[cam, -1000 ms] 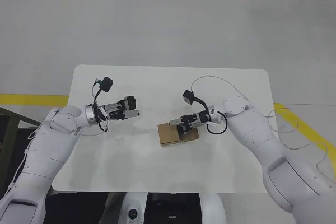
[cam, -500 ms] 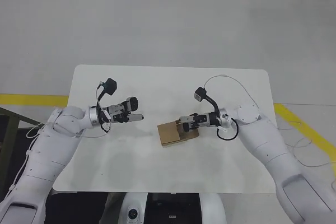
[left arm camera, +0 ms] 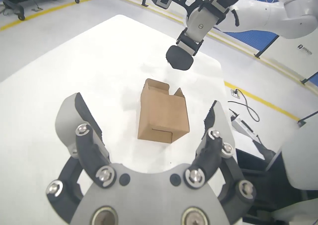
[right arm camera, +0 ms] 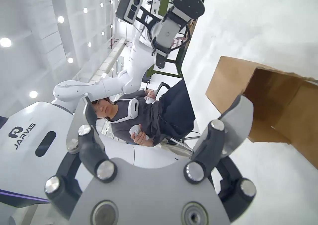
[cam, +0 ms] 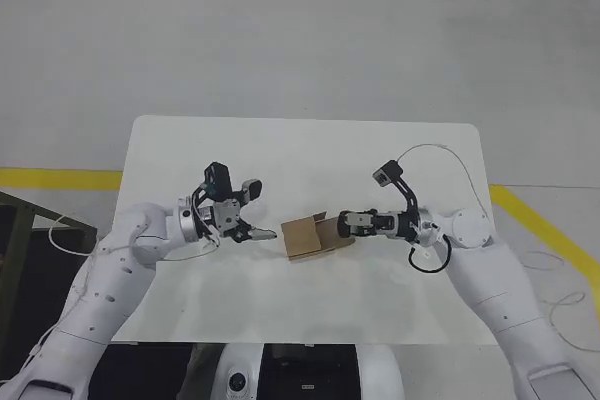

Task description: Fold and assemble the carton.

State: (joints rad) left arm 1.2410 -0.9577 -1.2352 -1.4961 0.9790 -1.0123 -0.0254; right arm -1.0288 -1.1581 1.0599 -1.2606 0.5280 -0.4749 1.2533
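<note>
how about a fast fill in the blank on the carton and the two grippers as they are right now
1. The carton lies on the table ____ the two grippers.
2. The left gripper has open jaws that hold ____.
3. The right gripper faces the carton's ____ end.

Missing words: between; nothing; open
</note>
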